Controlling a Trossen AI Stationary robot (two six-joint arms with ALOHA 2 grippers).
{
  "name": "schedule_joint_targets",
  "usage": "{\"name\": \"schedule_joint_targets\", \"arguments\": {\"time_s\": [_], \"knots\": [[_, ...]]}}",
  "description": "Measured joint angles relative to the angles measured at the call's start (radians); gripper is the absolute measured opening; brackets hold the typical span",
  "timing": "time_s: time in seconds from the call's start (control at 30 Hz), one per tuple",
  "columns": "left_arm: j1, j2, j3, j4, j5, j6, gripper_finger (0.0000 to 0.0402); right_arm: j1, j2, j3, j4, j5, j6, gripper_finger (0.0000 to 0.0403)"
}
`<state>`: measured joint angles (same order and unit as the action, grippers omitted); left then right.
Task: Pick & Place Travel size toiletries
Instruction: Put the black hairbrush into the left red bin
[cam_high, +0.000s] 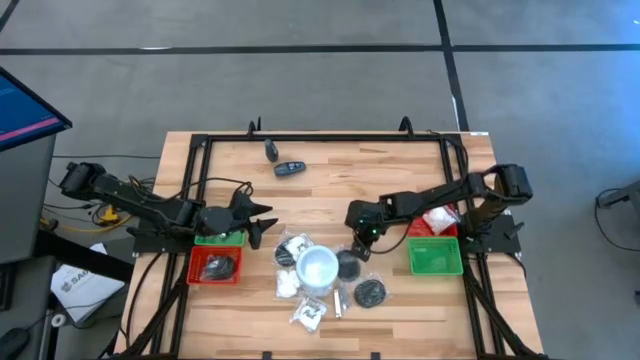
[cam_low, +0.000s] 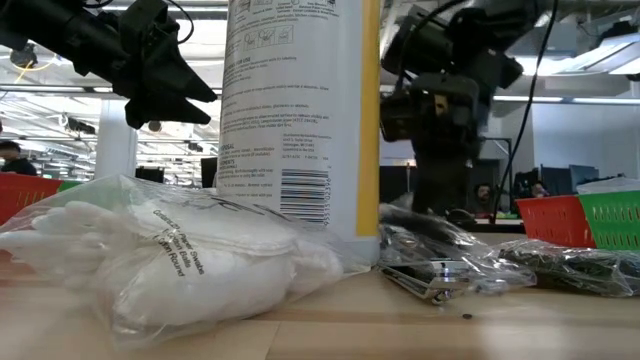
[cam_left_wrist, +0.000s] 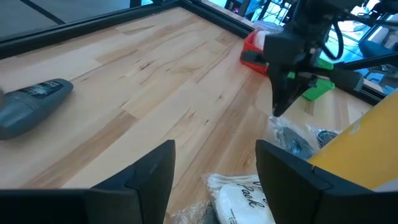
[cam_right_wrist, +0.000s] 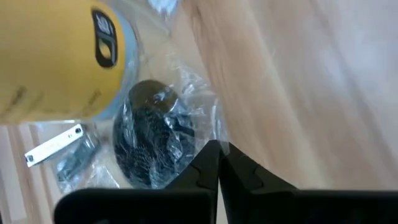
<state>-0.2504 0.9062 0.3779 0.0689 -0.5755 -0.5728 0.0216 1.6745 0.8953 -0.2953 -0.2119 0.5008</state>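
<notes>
The right pincer (cam_high: 358, 249) sits just right of centre in the high view, tips down at the edge of a wrapped black disc (cam_right_wrist: 152, 140). Its fingers are pressed together, apparently pinching the clear wrapper's rim; whether they truly hold it I cannot tell. To do this step well, lift straight and slowly, check the wrapper follows, and keep clear of the tall yellow-bodied bottle (cam_high: 318, 268) just beside it before carrying toward the green tray (cam_high: 436, 258) at right. The disc is round and lies flat, so it has no real long axis; its wrapper trails toward the bottle. The left pincer (cam_high: 262, 217) waits open left of centre, above the red tray (cam_high: 196, 270), on the desk (cam_high: 330, 190).
</notes>
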Motion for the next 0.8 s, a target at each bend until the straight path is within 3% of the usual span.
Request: {"name": "schedule_joint_targets", "arguments": {"time_s": [0.4, 0.8], "knots": [[0.000, 0.000, 0.000, 0.001, 0.000, 0.000, 0.0214, -0.067, -0.001, 0.256, -0.244, 0.040, -0.211, 0.0000], [0.000, 0.000, 0.000, 0.009, -0.020, 0.000, 0.0214, -0.077, -0.002, 0.487, -0.341, 0.109, -0.356, 0.0000]]}}
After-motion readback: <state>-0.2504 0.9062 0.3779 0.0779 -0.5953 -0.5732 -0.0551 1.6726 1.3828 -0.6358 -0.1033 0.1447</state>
